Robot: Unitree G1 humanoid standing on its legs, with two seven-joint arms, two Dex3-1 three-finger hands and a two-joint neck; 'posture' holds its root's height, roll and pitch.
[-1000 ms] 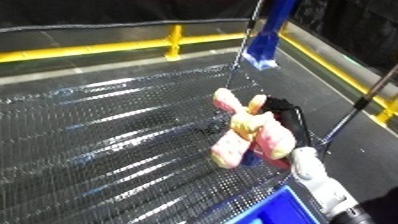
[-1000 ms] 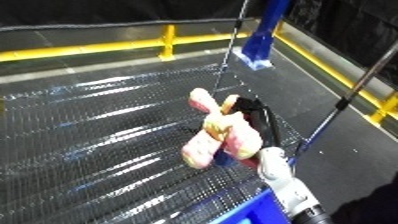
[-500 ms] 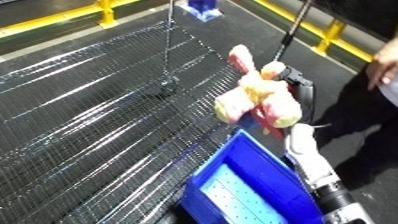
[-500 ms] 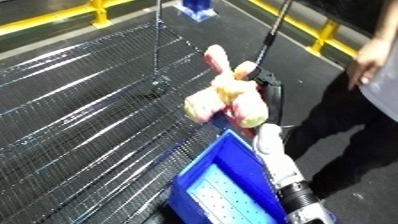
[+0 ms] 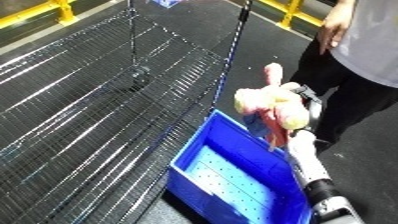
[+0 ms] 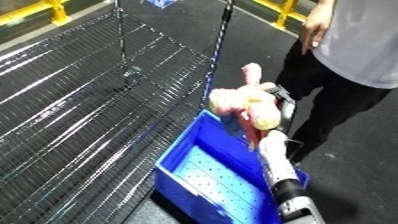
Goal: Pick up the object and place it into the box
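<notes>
while the plush toy [image 5: 271,102] rides high in the air, we see it pressed against the black right hand [image 5: 307,103], which shows just at the toy's right edge, its fingers wrapped round the soft body and gripping it. the toy is pink and pale yellow, one limb poking straight up, another dangling down toward the bin. it hangs above the far right part of the blue bin [image 5: 200,146], clear of the floor of the bin and touching none of its walls as far as we can tell.

our right forearm [image 6: 276,158], white and silver, climbs from the lower right edge almost upright, crossing over the bin's right side, with the hand at the top of it. the left hand shows nowhere in either view.

the bin sits just beside the edge of the black wire mesh table [image 5: 80,100], its pale perforated bottom facing up. a thin black pole [image 6: 218,41] rises at the table's edge behind the toy.

the right eye view shows a little more of the bin's right rim beyond the forearm; the left eye view cuts that off.
</notes>
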